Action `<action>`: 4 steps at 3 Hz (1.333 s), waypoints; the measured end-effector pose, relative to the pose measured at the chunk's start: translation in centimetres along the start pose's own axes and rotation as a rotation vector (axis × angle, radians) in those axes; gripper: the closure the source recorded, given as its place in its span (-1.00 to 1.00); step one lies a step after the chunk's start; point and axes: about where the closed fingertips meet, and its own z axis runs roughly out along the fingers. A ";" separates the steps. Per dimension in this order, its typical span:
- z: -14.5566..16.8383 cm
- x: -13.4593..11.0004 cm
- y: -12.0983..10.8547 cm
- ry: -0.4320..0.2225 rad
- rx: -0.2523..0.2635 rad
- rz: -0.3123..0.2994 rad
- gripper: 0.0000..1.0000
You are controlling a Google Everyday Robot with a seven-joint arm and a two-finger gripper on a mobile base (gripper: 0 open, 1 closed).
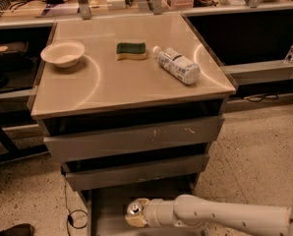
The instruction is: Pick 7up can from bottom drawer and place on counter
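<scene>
The 7up can shows its shiny round top at the bottom of the camera view, inside the open bottom drawer. My gripper is at the end of the white arm reaching in from the right, wrapped around the can above the drawer's grey floor. The counter is the glossy beige top of the cabinet above. The can's side is hidden by the gripper.
On the counter lie a white bowl at the left, a green-and-yellow sponge in the middle and a clear plastic bottle on its side at the right. Two scuffed drawers stand slightly open above. A cable lies on the floor.
</scene>
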 end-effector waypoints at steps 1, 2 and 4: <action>-3.0 -4.7 4.0 -0.002 0.023 -0.016 1.00; -4.4 -5.9 4.2 0.015 0.039 -0.066 1.00; -6.0 -9.0 4.5 0.011 0.052 -0.095 1.00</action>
